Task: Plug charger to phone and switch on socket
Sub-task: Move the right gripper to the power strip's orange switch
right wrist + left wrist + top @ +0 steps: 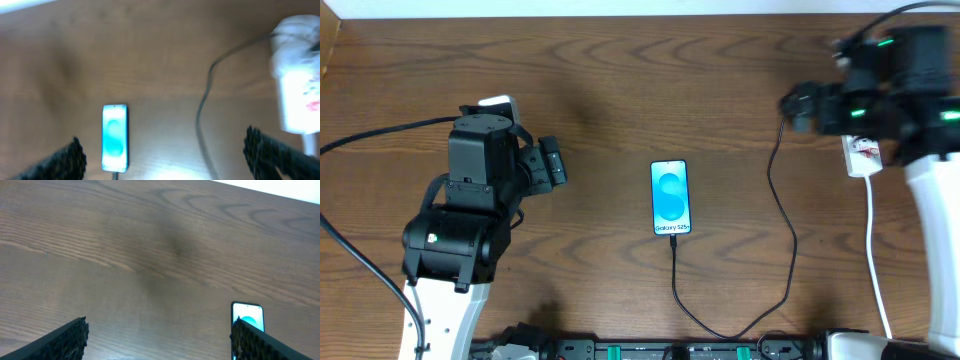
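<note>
The phone [670, 197] lies flat mid-table, teal screen up. It also shows in the left wrist view [247, 316] and the right wrist view [115, 137]. The charger cable [783, 220] has its plug tip at the phone's bottom edge [672, 240]; it loops toward the front edge and runs up to the right. It is blurred in the right wrist view [202, 112]. The white socket [862, 154] lies at the right, partly under the right arm, also in the right wrist view [299, 80]. My left gripper [159, 337] is open and empty, left of the phone. My right gripper [165, 155] is open and empty, above the table beside the socket.
The socket's white lead [876, 265] runs down toward the front right. A dark rail with green parts [650, 350] lies along the table's front edge. The right wrist view is motion-blurred.
</note>
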{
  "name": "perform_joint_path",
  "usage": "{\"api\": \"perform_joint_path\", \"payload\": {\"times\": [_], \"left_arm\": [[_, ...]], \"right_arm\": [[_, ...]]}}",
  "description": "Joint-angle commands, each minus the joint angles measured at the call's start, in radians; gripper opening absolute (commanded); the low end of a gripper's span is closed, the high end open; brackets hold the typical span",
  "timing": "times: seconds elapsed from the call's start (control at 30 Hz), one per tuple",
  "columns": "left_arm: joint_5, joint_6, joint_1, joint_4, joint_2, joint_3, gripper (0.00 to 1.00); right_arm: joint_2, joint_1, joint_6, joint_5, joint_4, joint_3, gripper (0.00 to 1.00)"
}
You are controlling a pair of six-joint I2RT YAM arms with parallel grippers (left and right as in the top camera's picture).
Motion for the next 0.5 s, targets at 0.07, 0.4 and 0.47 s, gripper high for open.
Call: {"api": "perform_joint_path", "payload": {"times": [0.07, 0.4, 0.47], "left_arm": [[-0.012, 0.016, 0.002, -0.003, 0.003, 0.008, 0.91], [-0.012, 0.016, 0.002, -0.003, 0.003, 0.008, 0.91], [-0.012, 0.016, 0.002, -0.003, 0.003, 0.008, 0.91]], "right_arm": [[0.090, -0.180, -0.181, -0.047, -0.061, 0.165, 0.99], [0.351, -0.405, -0.338, -0.171, -0.024, 0.214, 0.99], [0.402, -0.418, -0.388, -0.201, -0.010, 0.214, 0.99]]}}
